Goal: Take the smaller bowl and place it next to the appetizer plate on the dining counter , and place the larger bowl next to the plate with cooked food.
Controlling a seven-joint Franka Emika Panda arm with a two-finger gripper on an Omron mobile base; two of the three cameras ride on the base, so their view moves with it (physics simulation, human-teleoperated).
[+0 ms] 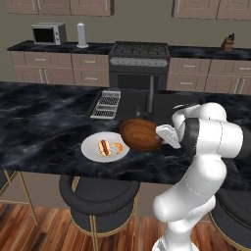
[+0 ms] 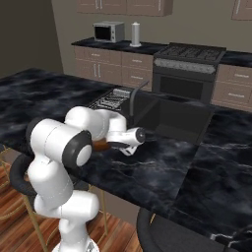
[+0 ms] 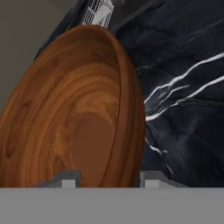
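Observation:
The larger bowl (image 1: 139, 136), dark reddish-brown with wood grain, is tipped on its side just above the dining counter (image 1: 39, 122). My gripper (image 1: 159, 137) is shut on its right rim. In the hand view the bowl's hollow (image 3: 78, 122) spreads up and left, and its rim runs down between my fingertips (image 3: 65, 177). The plate with cooked food (image 1: 88, 147) lies just left of the bowl, and the bowl's lower edge overlaps its right rim. In the right base view a brown sliver of the bowl (image 2: 101, 145) shows behind my forearm. The smaller bowl and the appetizer plate are out of view.
A sink basin (image 1: 166, 105) with a dark faucet (image 1: 150, 98) is sunk into the counter behind the bowl, with a wire dish rack (image 1: 106, 104) to its left. Black stools (image 1: 98, 196) stand under the near edge. A stove (image 1: 139, 61) and a microwave (image 1: 48, 33) line the back wall.

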